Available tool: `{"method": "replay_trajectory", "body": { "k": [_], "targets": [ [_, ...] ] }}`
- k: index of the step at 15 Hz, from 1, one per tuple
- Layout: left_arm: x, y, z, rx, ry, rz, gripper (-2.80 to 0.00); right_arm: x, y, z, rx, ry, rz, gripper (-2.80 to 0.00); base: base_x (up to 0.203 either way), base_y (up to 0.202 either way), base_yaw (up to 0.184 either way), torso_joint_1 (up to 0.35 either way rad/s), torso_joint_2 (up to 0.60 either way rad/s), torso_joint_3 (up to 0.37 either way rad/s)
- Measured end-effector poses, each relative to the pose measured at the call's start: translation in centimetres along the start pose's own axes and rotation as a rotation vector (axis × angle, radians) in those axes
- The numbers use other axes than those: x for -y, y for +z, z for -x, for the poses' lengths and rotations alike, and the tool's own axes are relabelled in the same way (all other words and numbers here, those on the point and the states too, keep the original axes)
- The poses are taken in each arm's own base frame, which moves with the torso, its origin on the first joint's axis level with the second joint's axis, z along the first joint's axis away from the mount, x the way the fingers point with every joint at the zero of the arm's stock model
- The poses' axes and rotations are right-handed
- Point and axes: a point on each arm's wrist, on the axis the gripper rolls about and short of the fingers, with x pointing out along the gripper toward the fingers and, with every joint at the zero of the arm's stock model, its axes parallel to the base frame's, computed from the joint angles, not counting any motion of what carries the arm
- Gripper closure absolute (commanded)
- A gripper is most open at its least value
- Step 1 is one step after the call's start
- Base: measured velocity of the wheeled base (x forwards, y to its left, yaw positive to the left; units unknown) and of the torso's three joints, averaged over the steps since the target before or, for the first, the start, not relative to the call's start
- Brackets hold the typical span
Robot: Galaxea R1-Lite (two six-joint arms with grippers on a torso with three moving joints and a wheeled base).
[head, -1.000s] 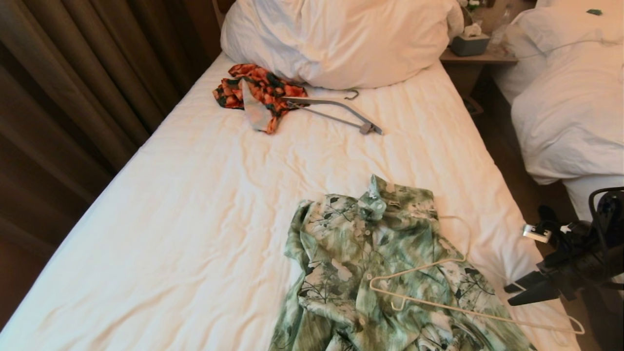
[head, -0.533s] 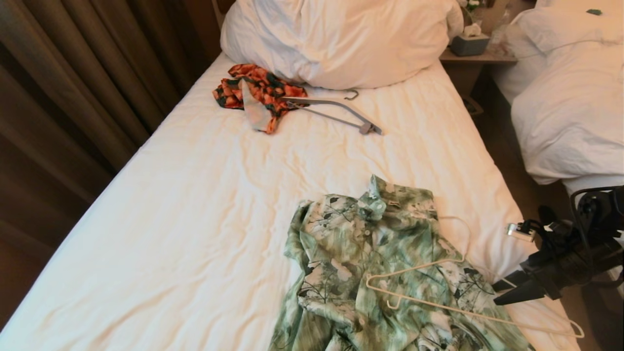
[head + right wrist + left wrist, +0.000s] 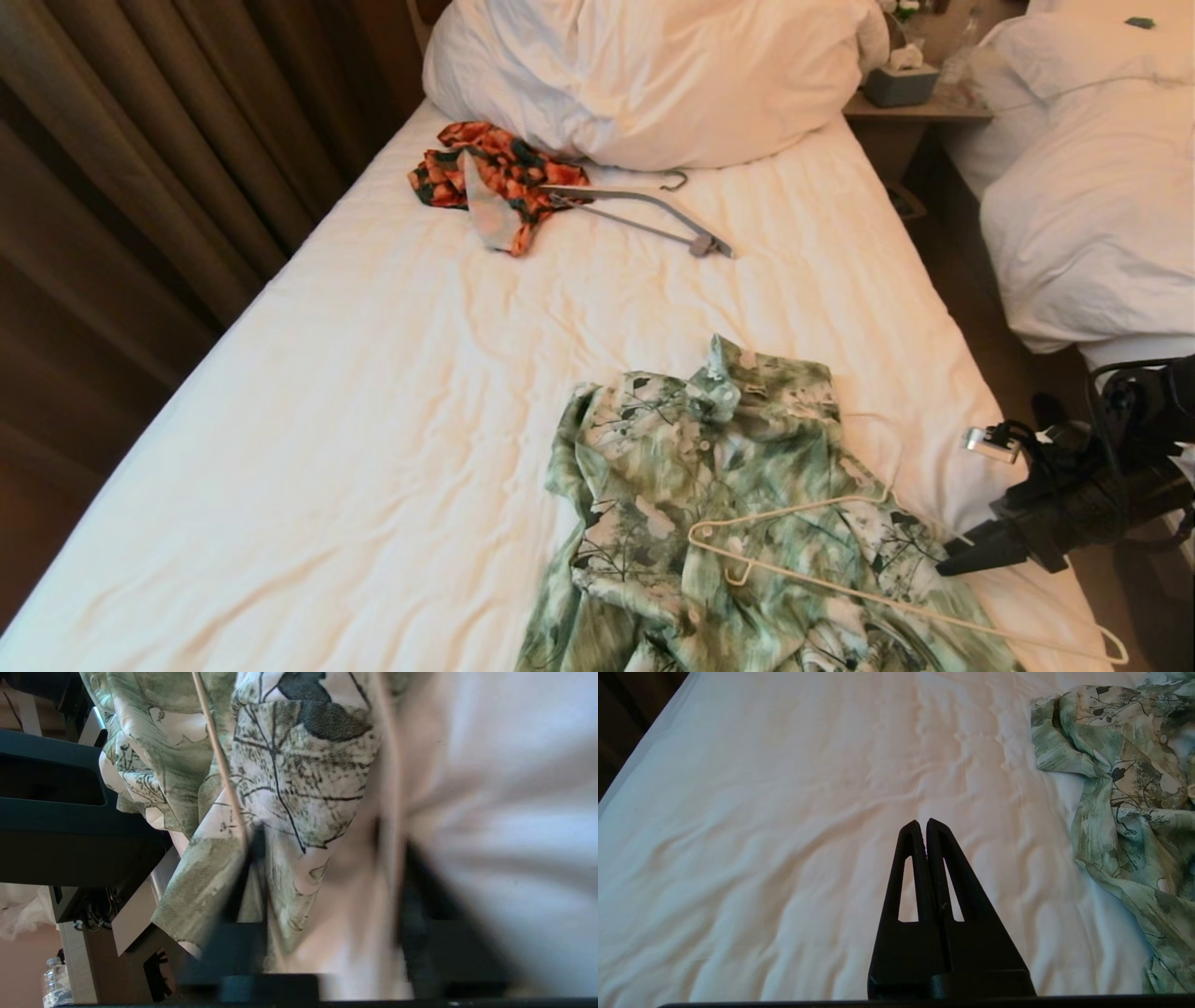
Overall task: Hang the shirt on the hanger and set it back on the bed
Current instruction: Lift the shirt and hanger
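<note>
The right gripper [image 3: 945,565] comes in low from the bed's [image 3: 392,392] right edge, arm nearly level, jaws closing and pointing at the shirt's [image 3: 709,523] near sleeve. In the right wrist view one thin cream bar of the hanger [image 3: 794,560] runs just inside one jaw and another pale line crosses between the two, the first lying on the sleeve cloth, the other mostly over the white sheet.

The likely trouble is that the jaws clench on sleeve fabric along with the wire, so the shirt would drag when the hanger is lifted; the thin wire could also slip out of a loose pinch or skate away across the slick cloth if nudged.

Farther from these jaws, the shirt's collar lies spread toward the pillow [image 3: 653,75], and beyond it rest a grey hanger [image 3: 644,215] and an orange patterned garment [image 3: 495,177].

The left gripper [image 3: 923,823] hovers over bare sheet beside the shirt, jaws clenched on nothing.
</note>
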Motion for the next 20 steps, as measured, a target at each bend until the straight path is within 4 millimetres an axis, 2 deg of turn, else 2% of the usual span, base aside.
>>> {"method": "replay_trajectory", "body": {
  "k": [4,7,20],
  "targets": [
    [0.0,0.0,0.0,0.0,0.0,0.0,0.0,-0.4,0.1,0.4,0.013,-0.002,0.003,0.0,0.0,0.0,0.0,0.0,0.0,0.0],
    [0.0,0.0,0.0,0.0,0.0,0.0,0.0,-1.9,0.3,1.6,0.044,-0.022,0.03,0.0,0.0,0.0,0.0,0.0,0.0,0.0],
    [0.0,0.0,0.0,0.0,0.0,0.0,0.0,-13.4,0.6,8.8,0.175,-0.275,0.242,0.0,0.0,0.0,0.0,0.0,0.0,0.0]
  ]
}}
